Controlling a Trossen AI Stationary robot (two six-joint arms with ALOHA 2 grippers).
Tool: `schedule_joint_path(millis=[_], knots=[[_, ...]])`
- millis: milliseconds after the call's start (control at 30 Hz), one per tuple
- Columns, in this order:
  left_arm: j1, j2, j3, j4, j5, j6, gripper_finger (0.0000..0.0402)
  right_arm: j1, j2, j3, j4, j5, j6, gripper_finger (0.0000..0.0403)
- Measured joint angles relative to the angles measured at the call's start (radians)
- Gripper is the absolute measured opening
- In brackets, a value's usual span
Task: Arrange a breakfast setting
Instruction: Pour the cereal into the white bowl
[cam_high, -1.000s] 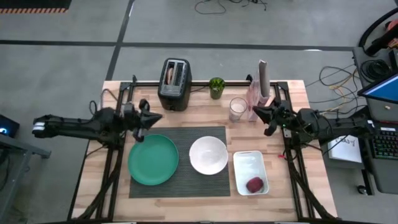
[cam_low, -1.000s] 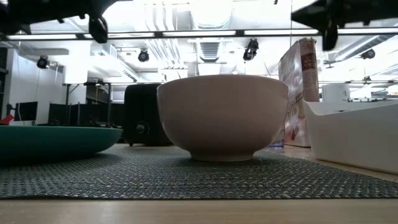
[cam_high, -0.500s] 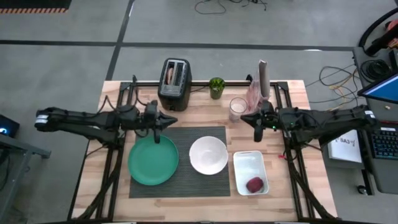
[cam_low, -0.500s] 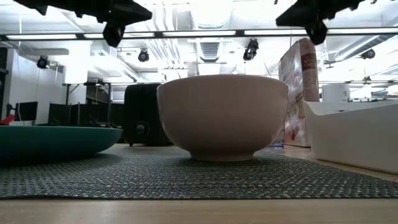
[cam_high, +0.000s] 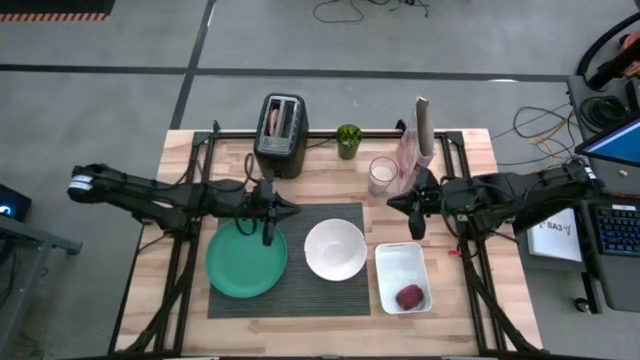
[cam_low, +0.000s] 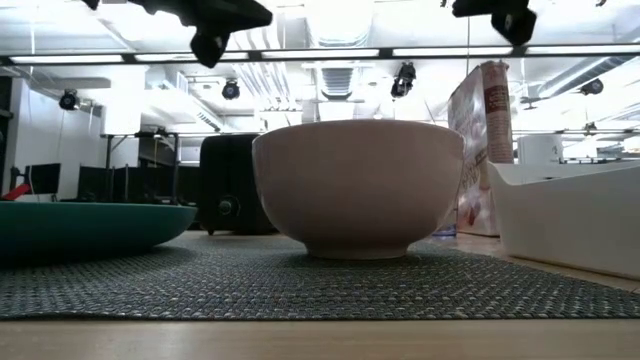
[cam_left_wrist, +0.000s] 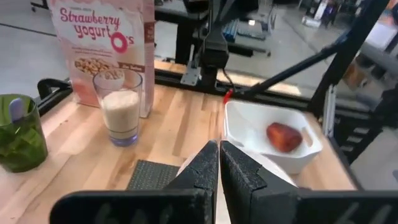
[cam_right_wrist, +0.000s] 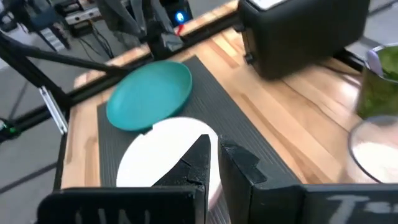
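Note:
A dark ribbed placemat holds a round green plate and a white bowl. A white rectangular dish with a red item stands to its right. A black toaster, a milk glass and a pink cereal box stand along the far side. My left gripper is shut and empty, in the air over the mat's far edge between plate and bowl. My right gripper is shut and empty, in the air near the glass.
A green cup stands between the toaster and the glass. Bare wood lies on the table's left side beside the mat and at the near right corner. Arm frames run along both table sides.
My left gripper has gone toward the table's right edge, from over the plate's far left to the gap between plate and bowl. My right gripper has gone toward the table's near edge. Nothing on the table has moved.

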Motion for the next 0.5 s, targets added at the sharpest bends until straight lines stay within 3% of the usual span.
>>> schedule_joint_path(millis=[300,500], knots=[[0.003,0.151,0.155,-0.062,-0.026,0.166,0.0,-0.001,0.051,0.208,-0.393,0.007,0.178,0.0022],[0.003,0.275,0.274,-0.059,-0.034,0.242,0.0,0.002,0.055,0.252,-0.67,0.031,0.356,0.0022]])
